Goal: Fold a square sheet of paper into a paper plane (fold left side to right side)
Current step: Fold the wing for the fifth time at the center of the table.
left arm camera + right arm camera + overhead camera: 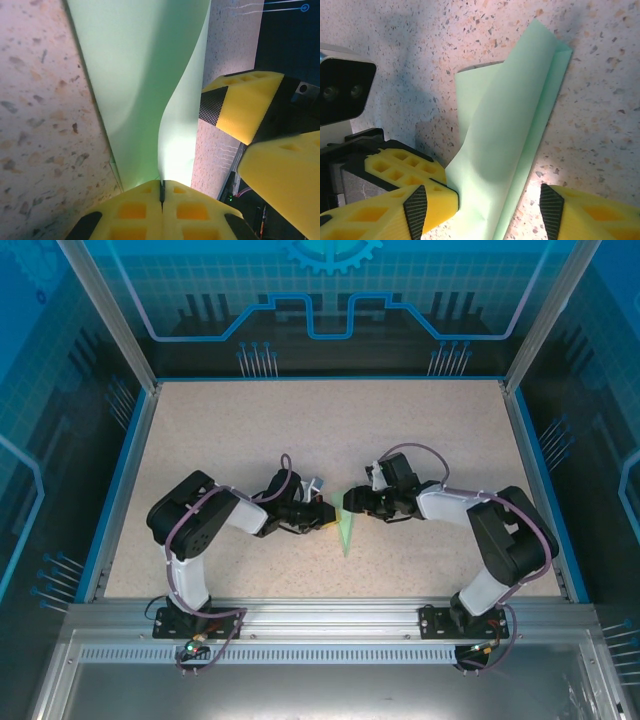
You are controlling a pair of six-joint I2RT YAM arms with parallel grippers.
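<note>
Straddling the paper plane (pixel 505 150), right hand (pixel 485 210) gapes; left hand (pixel 161 192) seemingly clamps its edge.

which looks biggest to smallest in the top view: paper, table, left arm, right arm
1. table
2. left arm and right arm: they look alike, so no ranking between them
3. paper, a narrow green sliver between the arms

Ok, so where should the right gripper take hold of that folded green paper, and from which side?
Probably the lifted top flap of the paper, along its long edge, coming in from the robot's right. That flap bows up off the table, leaving room under it, and the left gripper, jaws shut, pins the opposite side.
</note>
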